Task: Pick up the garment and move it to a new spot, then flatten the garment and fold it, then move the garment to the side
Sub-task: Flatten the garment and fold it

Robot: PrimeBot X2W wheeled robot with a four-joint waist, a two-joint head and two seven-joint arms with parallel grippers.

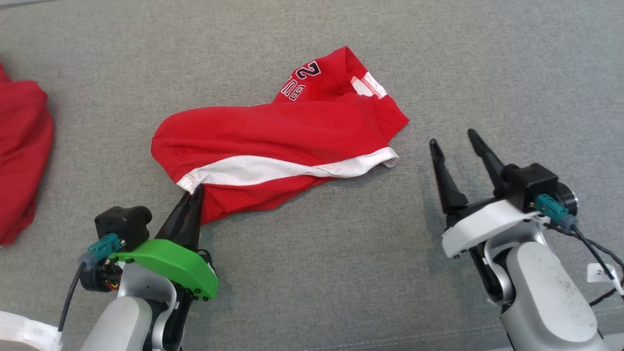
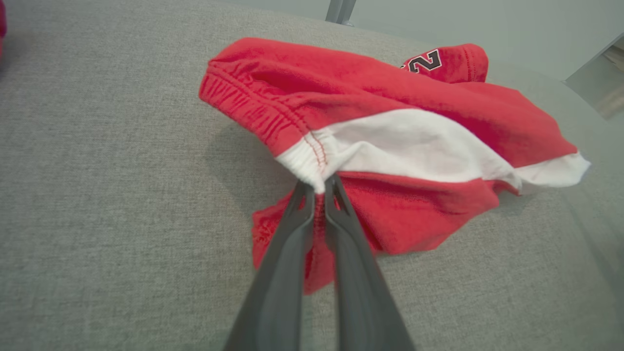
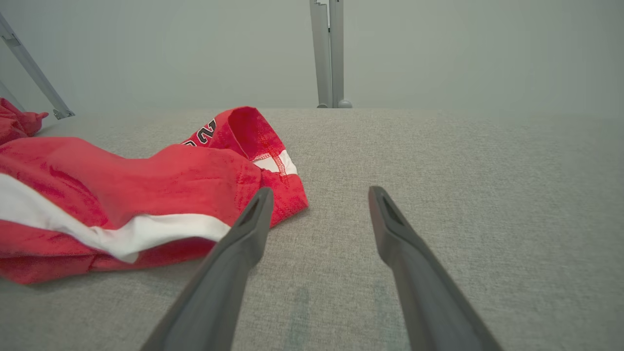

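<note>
Heap of red cloth [image 1: 22, 156] at the left edge of the grey fabric surface [image 1: 317, 273], well apart from the rest. Right wrist view catches a scrap of it at far left.

Left gripper [image 1: 194, 194], green shroud, sits near the front edge, left of centre. Its fingers are pinched together on the red shorts [image 1: 287, 131], at the end of the white stripe [image 1: 273, 168] by the elastic waistband. Head view shows the tips meeting the cloth edge, but not the pinch itself. Left wrist view does: cloth squeezed between the tips and a red fold lying under the fingers [image 2: 287, 253].

The shorts lie crumpled about mid-surface, stripe running diagonally. One leg points toward the far edge, with a "2" and the letters "BU" on it. Right wrist view shows that leg's opening standing up, with white stitched trim inside the hem.

Right gripper [image 1: 453, 137] is right of the shorts over bare surface, fingers spread wide, nothing between them. In the right wrist view its left finger [image 3: 243, 234] overlaps the hem. Head view shows a clear gap, no contact.

Metal post [image 3: 327, 53] stands beyond the far edge.
</note>
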